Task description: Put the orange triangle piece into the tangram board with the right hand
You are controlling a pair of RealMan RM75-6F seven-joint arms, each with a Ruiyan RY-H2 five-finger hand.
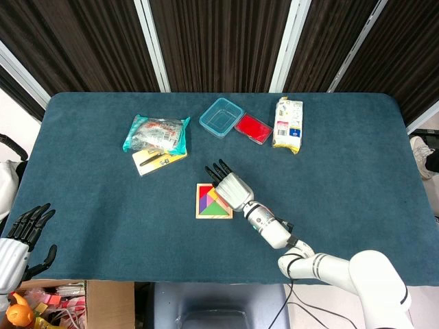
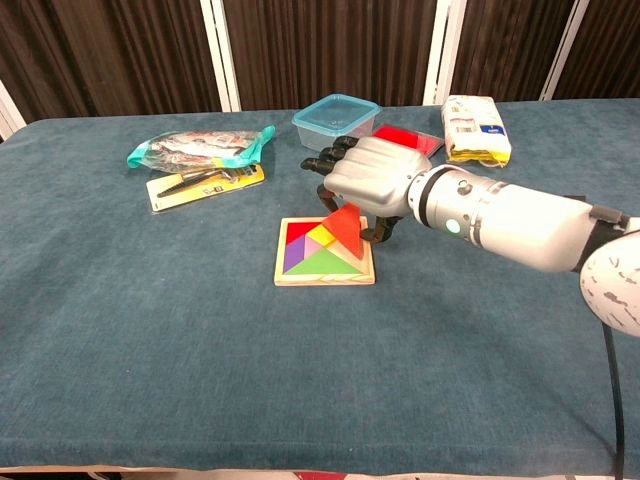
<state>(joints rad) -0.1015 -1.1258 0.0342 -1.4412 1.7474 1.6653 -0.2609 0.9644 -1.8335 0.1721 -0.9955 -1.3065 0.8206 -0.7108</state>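
L hand (image 1: 24, 233) sits off the surface (image 2: 150, 380) at its 8 o'clock edge in the head view, fingers apart, holding nothing, well apart from the work; no risk from it.

R hand (image 2: 372, 185) is over the tangram board (image 2: 325, 276) near the surface centre, fingers curled, pinching the orange triangle piece (image 2: 345, 228) by its top. The piece stands tilted, apex up, lower edge over the board's 3 o'clock side. Can't tell if it touches the board yet.

Risks, as I judge them:
- Piece is on edge, not flat. If let go now it prob tips onto the neighbouring coloured pieces or off the rim instead of into the gap.
- Head view: hand covers the 3 o'clock half of the board, so the empty slot is hidden; the chest view is the only check on alignment. Wrong rotation = piece rides on the frame.
- Board is light and loose; a sideways push from the fingers could slide it or pop seated pieces.

Further back, clear box (image 2: 336, 122), red lid (image 2: 410, 138) at 12 and snack bag (image 2: 476, 128) at 1 lie behind the hand; a high withdrawal should miss them. Teal packet (image 2: 200, 148) at 10 is well apart.
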